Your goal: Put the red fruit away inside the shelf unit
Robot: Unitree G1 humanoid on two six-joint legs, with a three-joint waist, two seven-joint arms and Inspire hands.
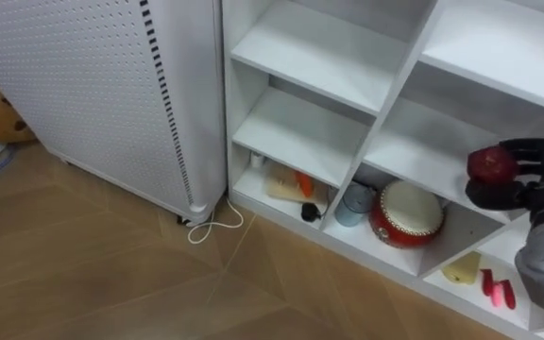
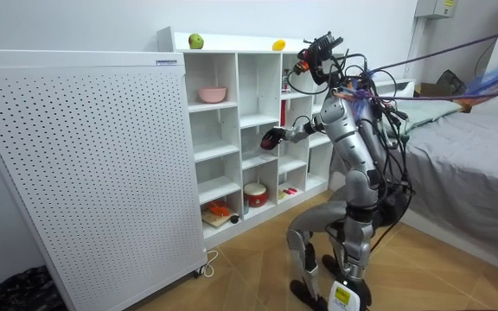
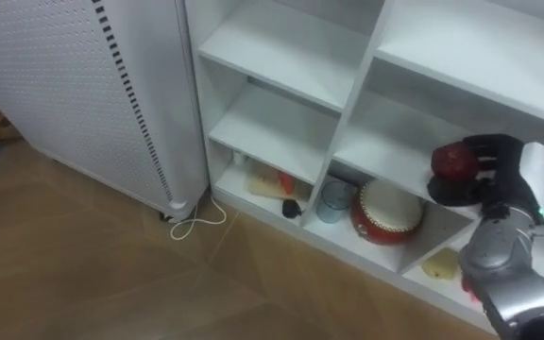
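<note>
Now your right forearm stands upright at the lower right, the right hand [image 1: 529, 178] curled round what looks like a red apple [image 1: 489, 165], just before a closet [image 1: 302, 49] shelf.

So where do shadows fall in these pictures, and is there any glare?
Left eye view: the closet compartments darken toward their backs, the red drum sitting in shade; the right robot hand holding the red fruit is dark against white. Room view: soft, even light, no glare.
</note>
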